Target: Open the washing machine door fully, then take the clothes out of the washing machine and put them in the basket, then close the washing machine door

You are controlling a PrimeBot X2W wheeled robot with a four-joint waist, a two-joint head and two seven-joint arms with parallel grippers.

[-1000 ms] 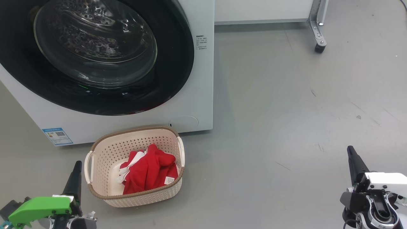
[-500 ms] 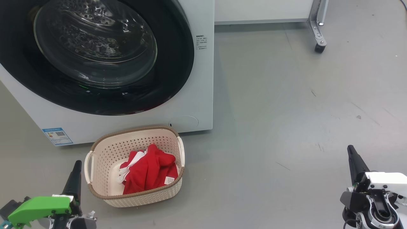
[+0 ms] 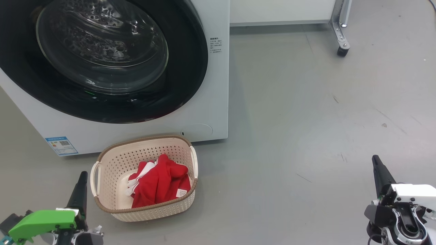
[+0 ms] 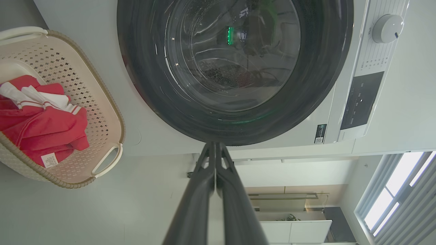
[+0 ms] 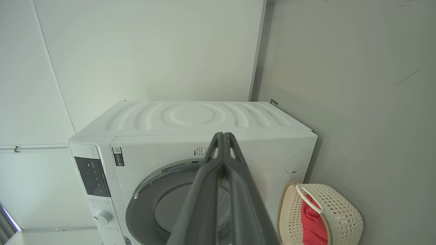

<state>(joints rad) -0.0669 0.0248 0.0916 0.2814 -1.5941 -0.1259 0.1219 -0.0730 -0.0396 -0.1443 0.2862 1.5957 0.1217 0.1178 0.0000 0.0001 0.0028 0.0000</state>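
The washing machine (image 3: 218, 85) fills the head view's upper left, and its door (image 3: 102, 51) lies flat against the front with its black rim and glass bowl. Red clothes (image 3: 158, 185) with white trim and a small label rest inside the cream basket (image 3: 143, 144) on the floor before the machine. My left gripper (image 3: 81, 178) is shut and empty just left of the basket. Far to the right, high over the floor, my right gripper (image 3: 376, 163) is shut and empty too. The wrist views show the fingers (image 4: 215, 160) (image 5: 223, 143) pressed together, the door (image 4: 235, 68), and the basket (image 5: 344, 211).
Grey floor (image 3: 306, 119) spreads to the right of the machine. A metal leg with a caster wheel (image 3: 342, 51) stands at the upper right, by a white panel along the back.
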